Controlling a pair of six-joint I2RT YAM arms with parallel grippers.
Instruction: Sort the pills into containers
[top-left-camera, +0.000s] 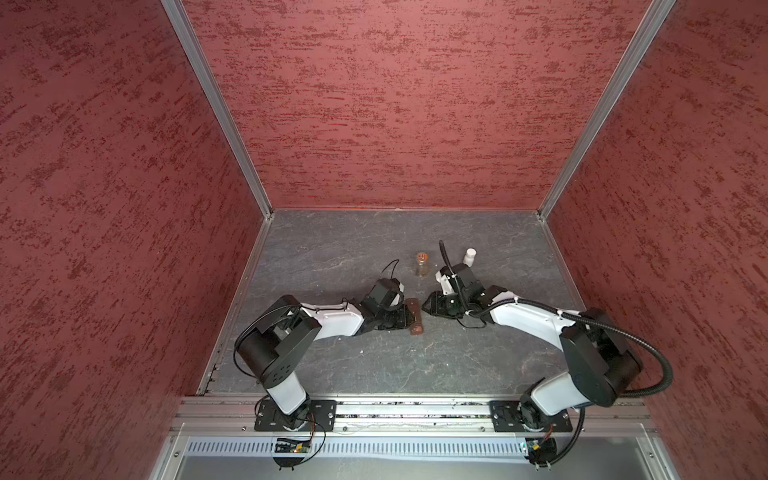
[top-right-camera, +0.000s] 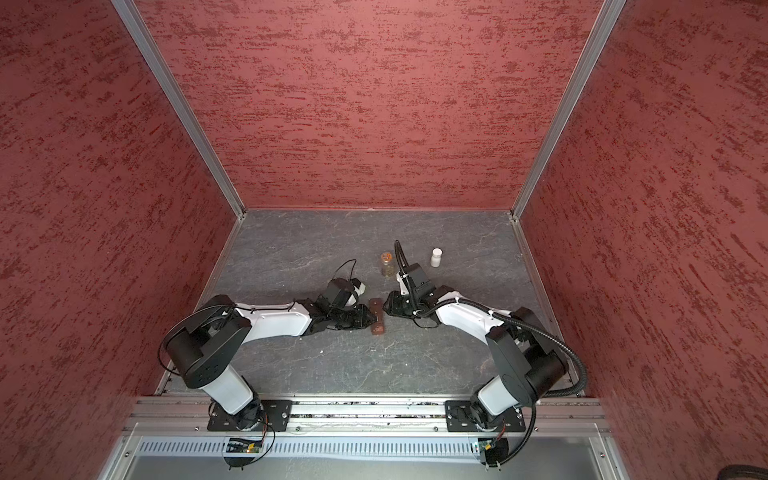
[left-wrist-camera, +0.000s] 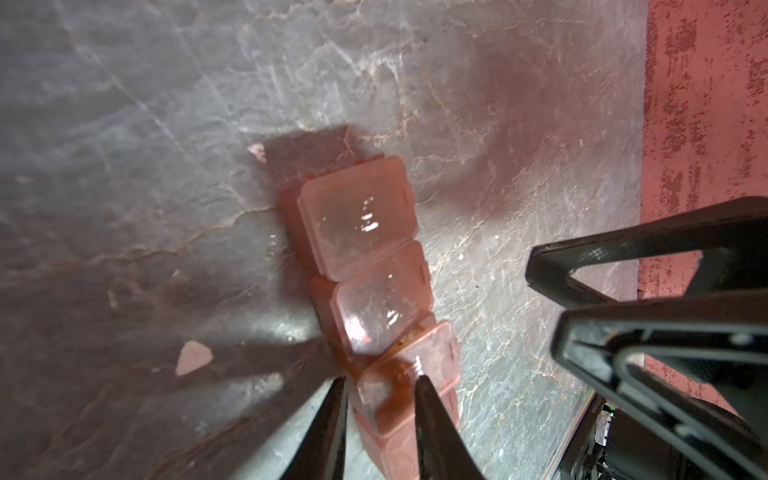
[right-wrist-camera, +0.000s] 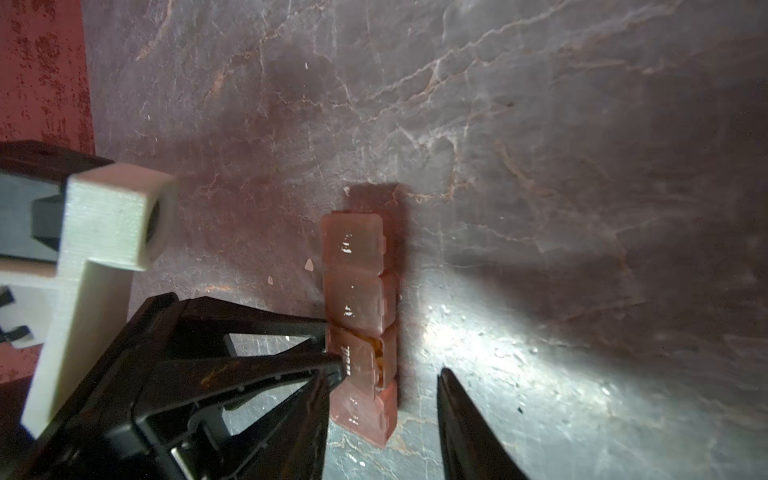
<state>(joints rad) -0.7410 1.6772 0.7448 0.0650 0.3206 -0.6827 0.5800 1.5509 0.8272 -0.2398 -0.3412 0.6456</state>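
Note:
The containers (top-left-camera: 414, 316) (top-right-camera: 377, 316) are one narrow reddish-brown strip of lidded square compartments lying flat on the table between both arms. In the left wrist view the strip (left-wrist-camera: 357, 232) runs away from my left gripper (left-wrist-camera: 381, 379), whose fingertips (left-wrist-camera: 422, 380) are still apart, closing at the slightly raised lid of one compartment. My right gripper (right-wrist-camera: 388, 374) stands part open just right of the strip, its visible finger (right-wrist-camera: 442, 376) apart from it. Small pale pieces, perhaps pills (left-wrist-camera: 193, 357) (right-wrist-camera: 309, 264), lie on the table beside the strip.
A clear amber bottle with an orange cap (top-left-camera: 422, 266) (top-right-camera: 387, 266) stands just behind the grippers. A small white bottle (top-left-camera: 469, 257) (top-right-camera: 436, 257) stands to its right. Red walls enclose the grey stone-patterned table (top-left-camera: 374, 365) on three sides.

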